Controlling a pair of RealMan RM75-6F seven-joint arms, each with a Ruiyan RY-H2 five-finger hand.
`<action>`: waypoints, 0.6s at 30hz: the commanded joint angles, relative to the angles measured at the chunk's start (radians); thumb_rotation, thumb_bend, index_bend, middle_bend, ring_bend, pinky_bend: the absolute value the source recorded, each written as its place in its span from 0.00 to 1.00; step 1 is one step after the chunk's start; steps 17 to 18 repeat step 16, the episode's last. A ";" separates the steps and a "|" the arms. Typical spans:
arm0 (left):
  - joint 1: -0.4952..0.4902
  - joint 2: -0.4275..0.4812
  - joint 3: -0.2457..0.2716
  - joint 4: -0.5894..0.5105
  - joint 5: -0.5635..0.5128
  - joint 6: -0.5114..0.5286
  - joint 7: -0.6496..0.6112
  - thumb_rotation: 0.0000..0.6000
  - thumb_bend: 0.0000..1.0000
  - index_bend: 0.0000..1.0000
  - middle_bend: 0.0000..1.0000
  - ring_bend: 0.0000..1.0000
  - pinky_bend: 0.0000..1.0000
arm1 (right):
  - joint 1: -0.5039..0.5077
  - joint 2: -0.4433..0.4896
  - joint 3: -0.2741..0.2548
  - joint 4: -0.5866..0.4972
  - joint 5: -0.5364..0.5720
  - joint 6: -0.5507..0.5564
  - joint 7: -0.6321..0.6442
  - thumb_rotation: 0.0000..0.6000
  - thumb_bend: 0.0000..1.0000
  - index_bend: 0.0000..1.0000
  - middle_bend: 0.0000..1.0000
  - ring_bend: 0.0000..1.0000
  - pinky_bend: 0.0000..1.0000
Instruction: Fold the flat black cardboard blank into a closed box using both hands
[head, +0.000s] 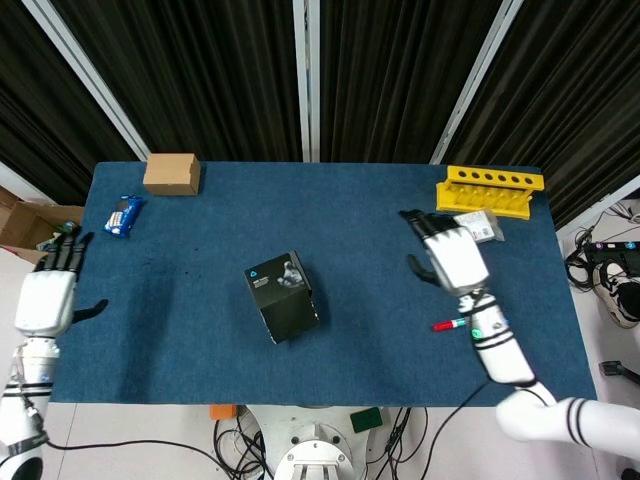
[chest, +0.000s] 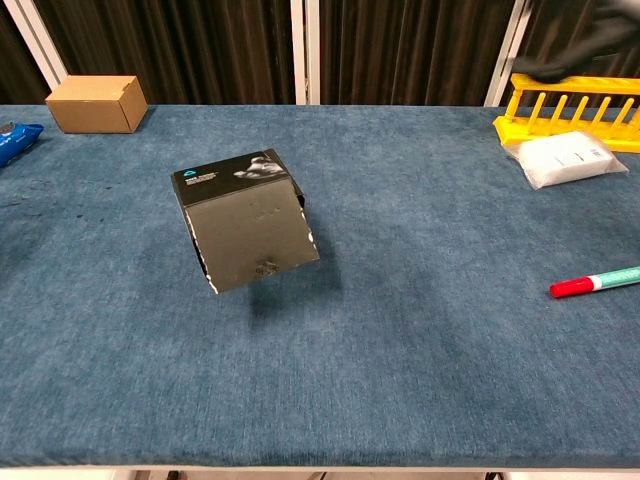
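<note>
The black cardboard box (head: 283, 295) sits folded and closed near the middle of the blue table, and no hand touches it. In the chest view the box (chest: 245, 220) looks tipped back, its printed top facing up and away, with a shadow under its front face. My left hand (head: 45, 295) hovers at the table's left edge, fingers spread and empty, far from the box. At the right, my right hand (head: 450, 258) is raised with its fingers apart and holds nothing. A dark blur at the chest view's top right may be that hand.
A brown carton (head: 171, 173) and a blue packet (head: 122, 215) lie at the back left. At the back right stand a yellow rack (head: 489, 189) and a white bag (head: 470, 231). A red and green marker (head: 463, 321) lies below the right hand.
</note>
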 joint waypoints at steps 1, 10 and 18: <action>0.065 0.051 0.026 0.030 0.049 0.061 -0.106 1.00 0.00 0.07 0.00 0.05 0.26 | -0.172 0.199 -0.076 -0.091 0.010 0.067 0.154 1.00 0.38 0.10 0.14 0.09 0.18; 0.197 0.054 0.113 0.046 0.155 0.176 -0.219 1.00 0.00 0.07 0.00 0.05 0.25 | -0.389 0.278 -0.173 -0.049 -0.074 0.150 0.359 1.00 0.37 0.04 0.08 0.02 0.07; 0.236 0.029 0.159 0.015 0.209 0.182 -0.178 1.00 0.00 0.07 0.00 0.05 0.24 | -0.463 0.243 -0.181 -0.005 -0.136 0.186 0.430 1.00 0.37 0.04 0.09 0.02 0.07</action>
